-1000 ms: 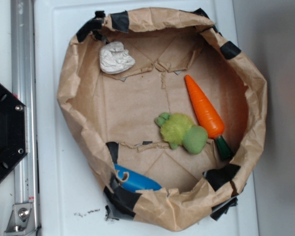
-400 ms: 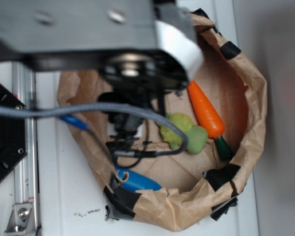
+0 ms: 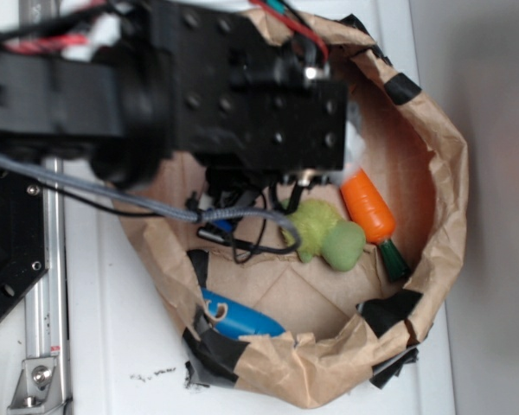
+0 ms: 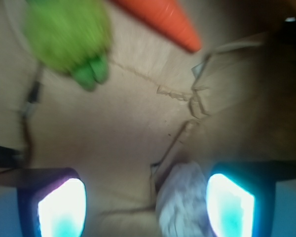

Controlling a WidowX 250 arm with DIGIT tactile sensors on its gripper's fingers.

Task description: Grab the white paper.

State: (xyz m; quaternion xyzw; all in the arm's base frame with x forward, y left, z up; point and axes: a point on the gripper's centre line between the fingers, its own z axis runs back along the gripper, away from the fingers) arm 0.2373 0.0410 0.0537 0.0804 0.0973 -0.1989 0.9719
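The white paper (image 4: 180,202) shows only in the wrist view, a lumpy pale wad low in the frame, lying on the brown floor of the paper bag (image 4: 128,123) between the two fingers, much nearer the right-hand finger (image 4: 232,202) and just beside it; whether it touches that finger cannot be told through the blur. The gripper (image 4: 145,205) stands with its fingers wide apart, clamped on nothing, the other finger (image 4: 59,205) well off to the left of the wad. In the exterior view the paper is hidden under the black arm (image 3: 199,95), which covers the upper left part of the brown paper bag (image 3: 441,173). Further up in the wrist view lie a fuzzy green toy (image 4: 69,34) and the tip of the orange carrot (image 4: 163,19). The exterior view shows the same green toy (image 3: 329,233) touching the orange carrot (image 3: 369,207) on the bag's right side, and a blue object (image 3: 238,320) lying against the bag's lower rim, among patches of black tape (image 3: 389,309).
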